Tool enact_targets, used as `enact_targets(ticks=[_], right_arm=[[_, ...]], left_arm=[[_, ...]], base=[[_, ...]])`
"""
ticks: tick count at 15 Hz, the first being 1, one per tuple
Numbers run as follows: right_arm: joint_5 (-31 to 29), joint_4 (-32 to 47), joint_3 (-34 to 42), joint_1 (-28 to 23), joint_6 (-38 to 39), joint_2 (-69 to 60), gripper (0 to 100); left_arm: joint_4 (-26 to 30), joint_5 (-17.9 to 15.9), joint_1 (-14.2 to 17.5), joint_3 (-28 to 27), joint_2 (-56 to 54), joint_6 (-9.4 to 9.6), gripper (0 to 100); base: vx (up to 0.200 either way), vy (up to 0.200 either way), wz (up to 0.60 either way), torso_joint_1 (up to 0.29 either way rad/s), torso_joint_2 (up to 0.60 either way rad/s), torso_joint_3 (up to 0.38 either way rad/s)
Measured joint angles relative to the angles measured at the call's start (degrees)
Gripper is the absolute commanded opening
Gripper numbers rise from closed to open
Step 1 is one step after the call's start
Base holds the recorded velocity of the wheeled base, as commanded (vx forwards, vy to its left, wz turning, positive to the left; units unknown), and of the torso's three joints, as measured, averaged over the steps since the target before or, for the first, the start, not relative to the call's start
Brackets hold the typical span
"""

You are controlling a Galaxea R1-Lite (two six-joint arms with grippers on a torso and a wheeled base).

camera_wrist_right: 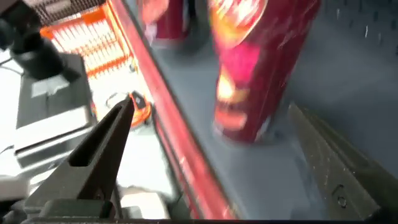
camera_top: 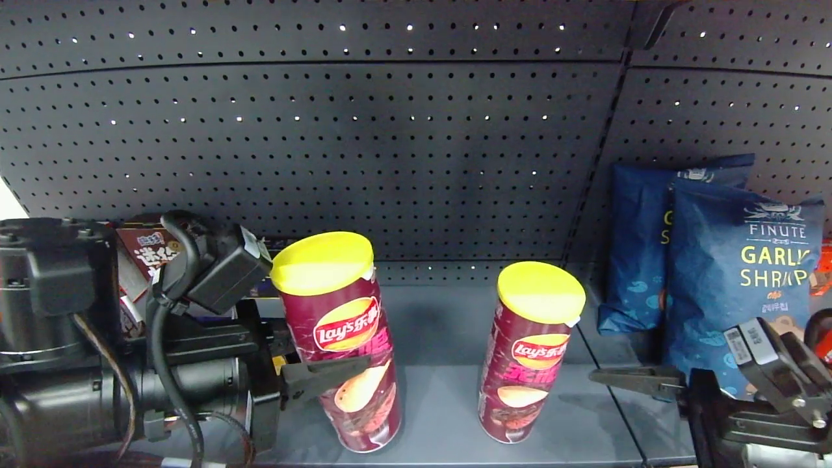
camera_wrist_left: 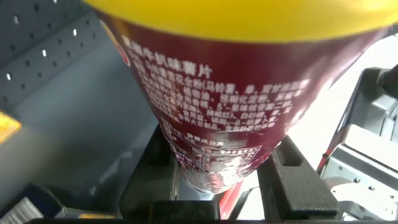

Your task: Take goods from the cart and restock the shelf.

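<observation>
Gripping a can [camera_top: 341, 325] with my left gripper [camera_wrist_left: 221, 155], I have the jaws clamped on its lower half. The can stands nearly upright, yellow lid up, with its base down at the shelf [camera_top: 442, 390]; I cannot tell whether it rests there. My right gripper [camera_wrist_right: 210, 107] is spread wide and holds nothing. A second can [camera_top: 530, 351] stands on the shelf just ahead of its fingertips, apart from them, between my two grippers. Blue bags [camera_top: 734, 273] lean against the back panel [camera_top: 390, 162] beyond the right gripper.
</observation>
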Motion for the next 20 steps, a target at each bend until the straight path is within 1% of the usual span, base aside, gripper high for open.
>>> enact_targets(ticks=[2, 3, 5, 7, 9, 12, 13, 15, 16, 18, 19, 20], right_arm=[[-1.1, 6.2, -0.5, 0.1, 0.5, -5.4, 100], [-2.2, 7.6, -0.6, 0.1, 1.6, -7.9, 100], [-4.2, 8.1, -0.7, 0.2, 3.7, -11.4, 100], [-4.4, 8.1, -0.7, 0.1, 4.2, -13.6, 100], [-4.4, 8.1, -0.4, 0.0, 4.2, -15.1, 100], [-4.4, 8.0, -0.8, -0.1, 5.4, -16.0, 100], [-4.5, 7.8, -0.9, -0.1, 6.3, -16.1, 100], [-4.6, 7.7, -1.0, -0.1, 7.0, -16.3, 100], [-4.5, 7.6, -1.0, -0.2, 7.1, -16.3, 100], [-4.5, 7.6, -0.9, -0.2, 7.4, -16.4, 100], [-4.5, 7.6, -0.9, -0.2, 7.5, -16.4, 100], [-4.5, 7.6, -0.8, -0.2, 7.6, -16.4, 100]], left_arm=[[7.0, -0.2, -0.6, -4.3, 0.1, 0.04, 0], [9.7, -0.5, -0.9, -6.5, 0.5, 0.15, 0], [10.5, -1.2, -1.3, -9.7, 2.2, 1.65, 0], [11.2, -2.3, -1.6, -11.9, 4.1, 4.88, 0], [12.3, -2.5, -2.3, -14.2, 6.2, 5.38, 0], [16.2, -2.6, -2.5, -19.7, 9.7, 5.56, 0], [15.6, -2.7, -2.5, -21.3, 11.3, 5.78, 0], [12.0, -2.8, -2.1, -23.3, 14.3, 7.45, 0], [11.9, -2.9, -1.7, -23.6, 15.5, 8.59, 0], [11.4, -4.2, -0.1, -24.4, 17.6, 9.83, 0], [11.6, -5.4, 1.0, -25.1, 18.5, 11.39, 0], [12.1, -6.9, 2.5, -26.5, 19.6, 13.34, 0]], base=[[0.000, 0.000, 0.00, 0.000, 0.00, 0.000], [0.000, 0.000, 0.00, 0.000, 0.00, 0.000], [0.000, 0.000, 0.00, 0.000, 0.00, 0.000], [0.000, 0.000, 0.00, 0.000, 0.00, 0.000], [0.000, 0.000, 0.00, 0.000, 0.00, 0.000], [0.000, 0.000, 0.00, 0.000, 0.00, 0.000], [0.000, 0.000, 0.00, 0.000, 0.00, 0.000], [0.000, 0.000, 0.00, 0.000, 0.00, 0.000], [0.000, 0.000, 0.00, 0.000, 0.00, 0.000], [0.000, 0.000, 0.00, 0.000, 0.00, 0.000], [0.000, 0.000, 0.00, 0.000, 0.00, 0.000], [0.000, 0.000, 0.00, 0.000, 0.00, 0.000]])
